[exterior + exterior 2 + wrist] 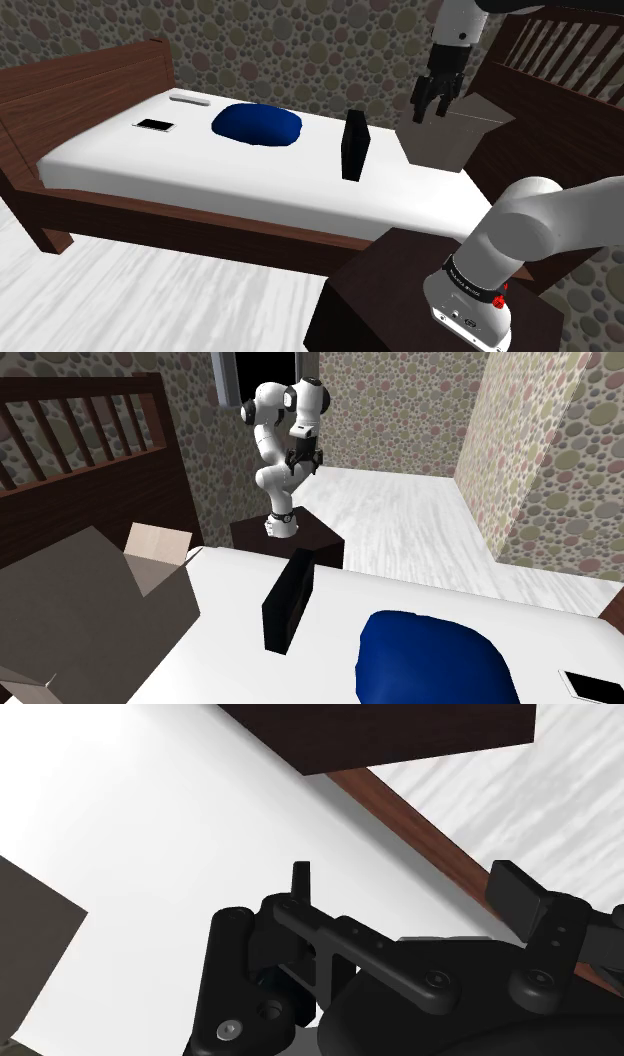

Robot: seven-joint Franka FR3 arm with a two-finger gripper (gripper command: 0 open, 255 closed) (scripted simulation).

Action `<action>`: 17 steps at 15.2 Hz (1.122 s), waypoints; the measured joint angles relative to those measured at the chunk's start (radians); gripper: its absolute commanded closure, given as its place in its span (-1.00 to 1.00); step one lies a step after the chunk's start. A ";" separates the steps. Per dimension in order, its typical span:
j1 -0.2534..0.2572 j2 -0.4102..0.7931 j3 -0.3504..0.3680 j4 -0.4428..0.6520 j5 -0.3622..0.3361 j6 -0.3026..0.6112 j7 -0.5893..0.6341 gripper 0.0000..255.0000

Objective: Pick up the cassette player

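Stand (390, 290) foremost beside the bed (250, 190), the black cassette player (353, 145) stands upright mid-bed — jaws released, high over the bed's head end — seemingly still approach: next, swing across and descend astride it.

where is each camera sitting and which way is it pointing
Shoulder view: beside the stand, looking down over the bed; the arm's near links and end effector show.
Second exterior view: across the bed from the stand, facing the whole arm.
Wrist view: on the arm's wrist, looking down at mattress, bed rail and stand corner; the open end effector shows.
Shared: both outer views hold the cassette player, blue cushion and box.
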 measured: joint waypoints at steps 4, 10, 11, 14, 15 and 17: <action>-0.015 0.052 -0.011 -0.015 -0.006 0.073 0.016 -1.00; -0.054 0.219 -0.037 -0.022 -0.018 0.269 0.065 -1.00; -0.060 0.250 -0.040 -0.019 -0.018 0.301 0.075 -1.00; -0.077 0.343 -0.052 -0.003 -0.020 0.389 0.101 -1.00; -0.083 0.383 -0.059 0.011 -0.021 0.418 0.107 -1.00; -0.094 0.454 -0.069 0.033 -0.021 0.475 0.122 -1.00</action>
